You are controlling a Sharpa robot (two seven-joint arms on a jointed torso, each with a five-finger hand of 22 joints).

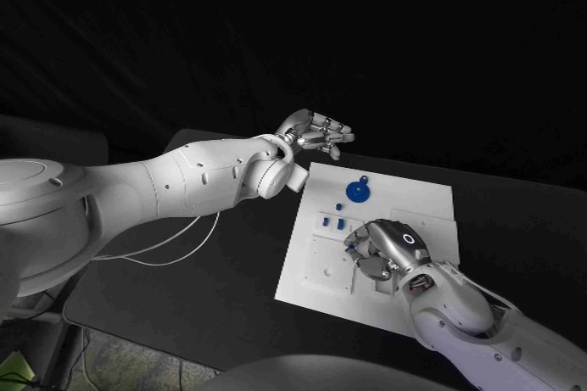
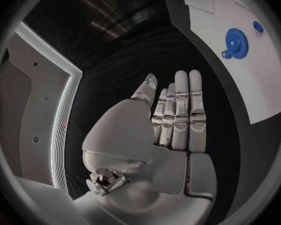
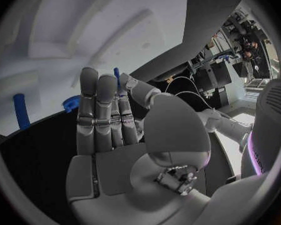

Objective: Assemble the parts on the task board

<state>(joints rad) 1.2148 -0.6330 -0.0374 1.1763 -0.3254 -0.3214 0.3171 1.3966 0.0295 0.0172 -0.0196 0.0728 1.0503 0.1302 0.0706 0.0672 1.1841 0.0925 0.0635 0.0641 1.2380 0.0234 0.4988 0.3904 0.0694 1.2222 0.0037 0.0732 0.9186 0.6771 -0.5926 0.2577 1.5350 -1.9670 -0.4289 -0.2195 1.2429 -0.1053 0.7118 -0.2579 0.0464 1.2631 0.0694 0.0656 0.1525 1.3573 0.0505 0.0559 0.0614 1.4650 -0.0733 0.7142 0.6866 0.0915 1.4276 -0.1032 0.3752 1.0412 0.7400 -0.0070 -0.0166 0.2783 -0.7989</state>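
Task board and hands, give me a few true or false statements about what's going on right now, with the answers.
1. The blue gear lies on the task board. True.
2. The left hand holds the gear. False: it holds nothing, its fingers straight, past the board's far corner.
3. The right hand is over the board. True.
4. The gear sits right under the right hand. False: it lies apart from it, toward the far end.
5. Small blue pegs stand between the gear and the right hand. True.
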